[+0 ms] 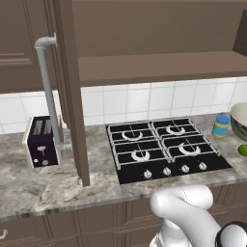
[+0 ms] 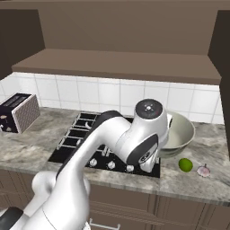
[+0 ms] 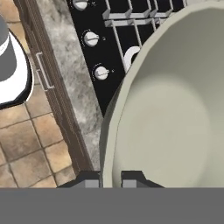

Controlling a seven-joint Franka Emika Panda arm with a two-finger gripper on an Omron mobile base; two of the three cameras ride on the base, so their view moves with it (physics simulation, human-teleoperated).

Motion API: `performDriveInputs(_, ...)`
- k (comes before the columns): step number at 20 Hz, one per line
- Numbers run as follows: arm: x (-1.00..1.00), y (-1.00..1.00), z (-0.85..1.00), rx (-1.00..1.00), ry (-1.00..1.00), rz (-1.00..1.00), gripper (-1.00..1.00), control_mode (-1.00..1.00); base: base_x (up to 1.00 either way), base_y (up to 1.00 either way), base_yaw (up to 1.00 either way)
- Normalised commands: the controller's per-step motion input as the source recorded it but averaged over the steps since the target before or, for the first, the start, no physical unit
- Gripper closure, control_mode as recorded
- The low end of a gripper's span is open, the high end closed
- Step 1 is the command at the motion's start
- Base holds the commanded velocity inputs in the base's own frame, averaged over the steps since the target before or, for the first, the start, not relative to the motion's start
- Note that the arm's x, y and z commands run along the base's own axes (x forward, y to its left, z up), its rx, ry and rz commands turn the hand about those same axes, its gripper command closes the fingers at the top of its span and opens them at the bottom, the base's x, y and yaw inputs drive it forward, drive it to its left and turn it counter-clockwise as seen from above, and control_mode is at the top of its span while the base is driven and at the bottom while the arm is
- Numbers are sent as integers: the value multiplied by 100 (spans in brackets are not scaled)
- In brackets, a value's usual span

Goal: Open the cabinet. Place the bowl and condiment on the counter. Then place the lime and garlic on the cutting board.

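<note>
The cabinet door (image 1: 72, 96) stands open, with a bare shelf (image 2: 121, 63) inside. In the hand view my gripper (image 3: 111, 180) is shut on the near rim of the cream-lined bowl (image 3: 175, 113), one fingertip on each side of the rim. The bowl (image 2: 179, 132) sits low over the stove's right edge and the counter (image 2: 188, 184); I cannot tell whether it rests there. The blue-lidded condiment (image 1: 221, 126) stands on the counter beside the bowl (image 1: 240, 120). The lime (image 2: 185, 165) and the garlic (image 2: 204, 171) lie on the counter in front of the bowl. The cutting board is out of view.
A black four-burner stove (image 1: 164, 149) with front knobs (image 3: 100, 72) fills the middle of the counter. A toaster (image 1: 42, 141) stands at the far left behind the open door's long bar handle (image 1: 48, 91). White tiles line the back wall.
</note>
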Motion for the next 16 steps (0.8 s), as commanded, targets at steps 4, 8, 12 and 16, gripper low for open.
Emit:
performDriveInputs(4,16,-21,-22,-1,0,0,100,-100,0,0,0)
performDriveInputs(8,24,-29,-16,0,0,0,100,-100,0,0,0)
performDriveInputs(12,29,-25,-9,0,0,0,100,-100,0,0,0)
performDriveInputs(16,25,-28,-6,0,0,0,100,-100,0,0,0)
